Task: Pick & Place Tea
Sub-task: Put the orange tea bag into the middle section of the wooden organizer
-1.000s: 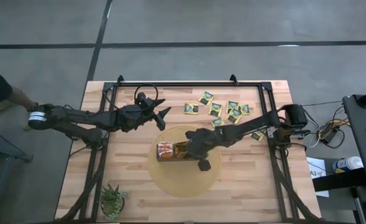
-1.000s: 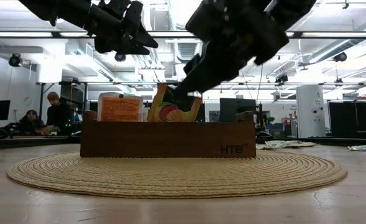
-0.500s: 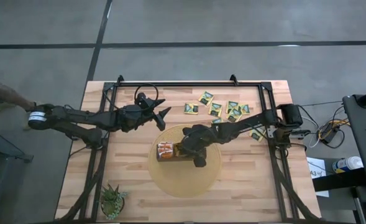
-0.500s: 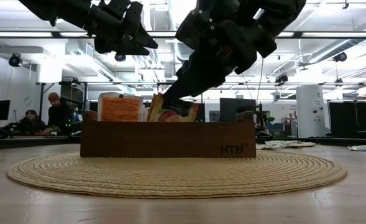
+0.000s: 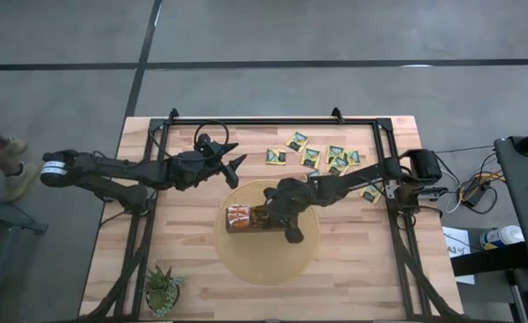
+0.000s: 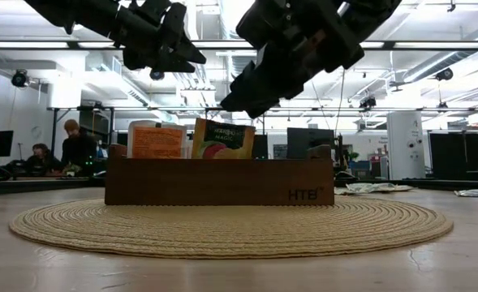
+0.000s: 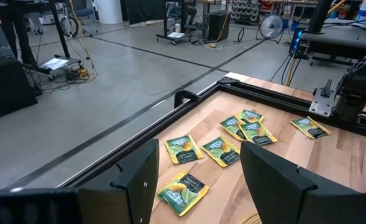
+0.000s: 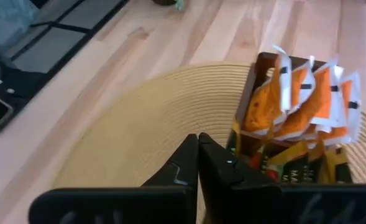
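My right gripper [image 8: 198,149] hangs pinched closed and empty over the box [image 6: 219,181] of tea sachets [image 8: 297,99]; left gripper [image 7: 198,180] about half open.

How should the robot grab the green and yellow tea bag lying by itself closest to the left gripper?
That green-and-yellow sachet lies flat on the table, apart from the others. Probably best to come straight down from above and pinch two opposite edges, since it is thin with no raised part. The open left gripper is nearest.

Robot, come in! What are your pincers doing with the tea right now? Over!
Right pincer shut, empty, above wooden box. Left pincer open, waiting over the table. Sachet standing in box, more loose sachets behind. Nothing in the way.
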